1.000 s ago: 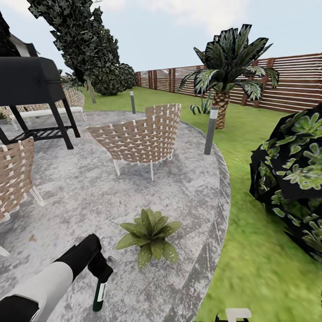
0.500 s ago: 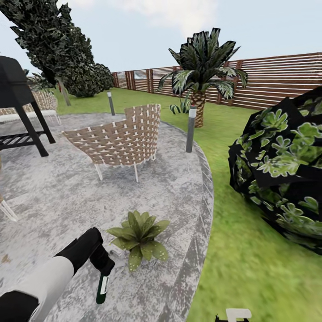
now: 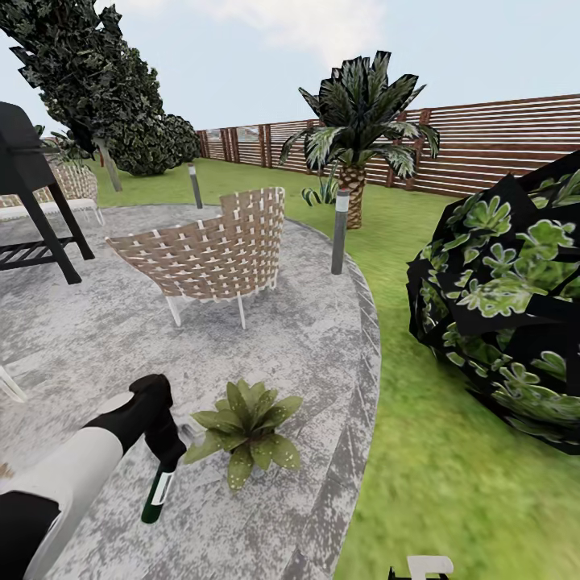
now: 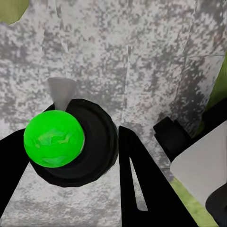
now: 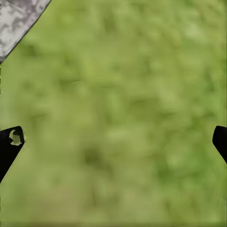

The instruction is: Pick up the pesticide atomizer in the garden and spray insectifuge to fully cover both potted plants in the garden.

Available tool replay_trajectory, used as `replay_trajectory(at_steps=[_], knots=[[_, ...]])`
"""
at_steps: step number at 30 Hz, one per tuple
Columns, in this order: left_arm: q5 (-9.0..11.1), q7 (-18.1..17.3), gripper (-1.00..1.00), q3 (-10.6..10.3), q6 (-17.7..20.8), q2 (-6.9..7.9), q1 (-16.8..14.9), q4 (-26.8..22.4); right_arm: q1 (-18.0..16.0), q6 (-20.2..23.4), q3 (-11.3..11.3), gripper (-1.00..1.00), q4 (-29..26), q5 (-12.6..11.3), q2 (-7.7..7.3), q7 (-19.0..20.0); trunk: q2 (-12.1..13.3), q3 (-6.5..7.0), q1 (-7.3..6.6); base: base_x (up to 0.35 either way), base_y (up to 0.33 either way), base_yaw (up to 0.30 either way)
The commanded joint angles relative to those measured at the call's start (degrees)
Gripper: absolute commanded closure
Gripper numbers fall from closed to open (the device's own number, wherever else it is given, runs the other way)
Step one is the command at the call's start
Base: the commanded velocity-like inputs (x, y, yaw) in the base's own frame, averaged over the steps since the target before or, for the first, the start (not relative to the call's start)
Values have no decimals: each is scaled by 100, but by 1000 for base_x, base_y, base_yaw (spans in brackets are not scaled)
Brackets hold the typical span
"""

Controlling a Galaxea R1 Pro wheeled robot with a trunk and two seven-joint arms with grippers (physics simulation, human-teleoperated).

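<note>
Atomizer [image 3: 158, 493] hangs pinched in the left gripper [image 3: 165, 451] beside a potted plant [image 3: 244, 428]; right gripper [image 5: 113, 142] spread wide over lawn [image 5: 123, 118].

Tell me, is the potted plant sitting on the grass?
No, the potted plant sits on the grey paved patio, with the lawn starting beyond the patio's edge.

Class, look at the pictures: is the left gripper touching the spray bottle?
Touching. In the left wrist view, the left gripper has its dark fingers pressed against both sides of the spray bottle, with no gap.
</note>
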Motion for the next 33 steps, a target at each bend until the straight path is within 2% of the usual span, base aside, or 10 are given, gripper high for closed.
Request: replay_trajectory(at_steps=[1,8,13,17,21,23,24,26,29,33], knots=[[-30,-52,100,-26,60,3,-6,-17,-4,9,42,-100,7,33,1,-57,-2,-5,-1,0,76,0],[-39,-52,100,-43,220,-25,-133,-24,-4,12,41,-100,-2,31,1,-65,-2,-5,-1,49,257,-1],[-38,-59,100,-60,225,-61,-257,-27,-4,18,39,-100,-2,31,1,-72,-2,-5,-1,49,70,-199],[-102,-372,100,-84,225,-182,-435,-32,-4,16,41,-100,-2,31,1,-74,-2,-5,-1,2,4,-38],[-733,-927,100,-79,225,-271,-578,-28,-4,18,38,-100,-2,31,1,-80,-2,-5,-1,0,0,-3],[-904,-1169,100,-80,220,-280,-589,-31,-4,18,39,-100,-2,31,1,-82,-2,-5,-1,0,0,0],[-1077,-1169,100,-81,218,-285,-594,-55,-4,18,40,-100,-2,31,1,-82,-2,-5,-1,0,0,0],[-1283,-1169,100,-79,222,-284,-596,-212,-4,18,40,-100,-2,31,1,-81,-2,-5,-1,0,0,0],[-1378,-1169,100,-74,225,-290,-597,-346,-4,18,35,-100,-2,31,1,-75,-2,-5,-1,0,0,-99],[-1392,-1169,100,-76,225,-292,-597,-366,-4,18,34,-100,-2,31,1,-74,-2,-5,-1,0,0,-268]])
